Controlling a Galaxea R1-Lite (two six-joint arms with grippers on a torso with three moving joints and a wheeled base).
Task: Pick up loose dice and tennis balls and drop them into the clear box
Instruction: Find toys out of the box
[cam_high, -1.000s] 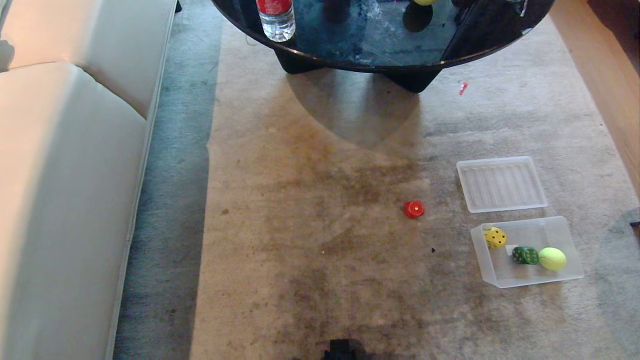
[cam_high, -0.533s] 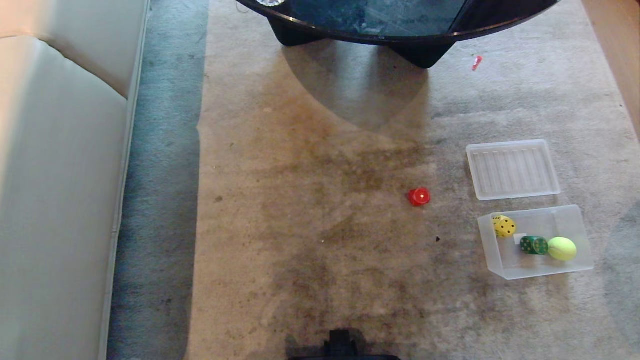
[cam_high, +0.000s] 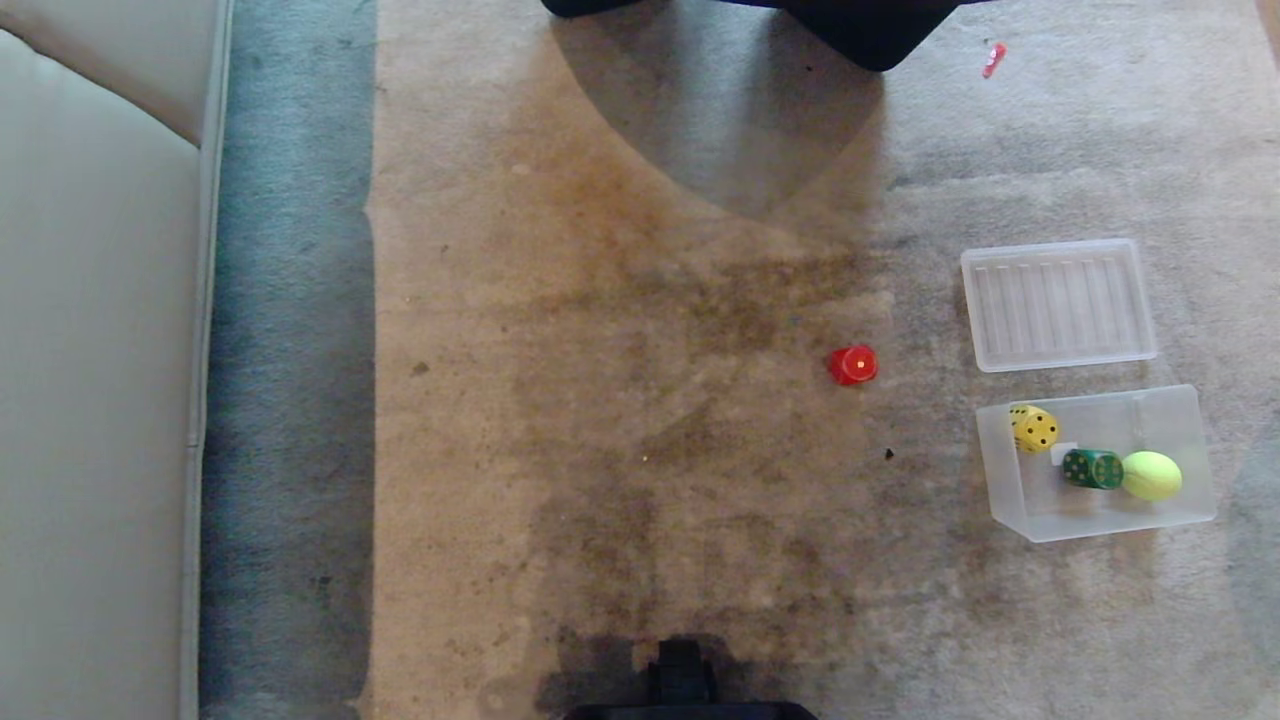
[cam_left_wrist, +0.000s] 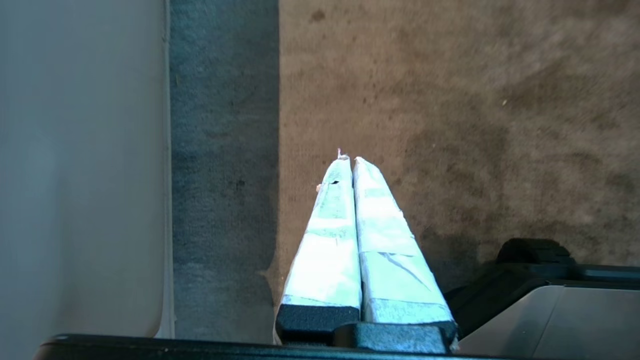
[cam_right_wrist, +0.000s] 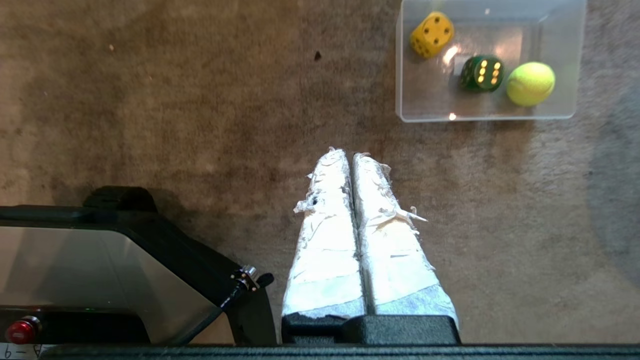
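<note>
- Currently nothing is being carried: left gripper (cam_left_wrist: 346, 159) and right gripper (cam_right_wrist: 349, 152) are hanging over the carpet, fingers pressed together, empty.
- Red die (cam_high: 853, 365) is lying loose on the carpet, left of the clear box (cam_high: 1010, 500) (yellow die (cam_high: 1034, 428), green die (cam_high: 1092, 468), tennis ball (cam_high: 1151, 476) sitting inside).
- Next: right gripper needs opening, then reaching for the red die.

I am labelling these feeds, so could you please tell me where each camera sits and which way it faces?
Head view: high, facing down at the stained beige carpet, loose red die and clear plastic box; the robot's black base shows.
Left wrist view: behind the shut left gripper, facing carpet beside the pale sofa.
Right wrist view: behind the shut right gripper.
Head and right wrist share the box.
</note>
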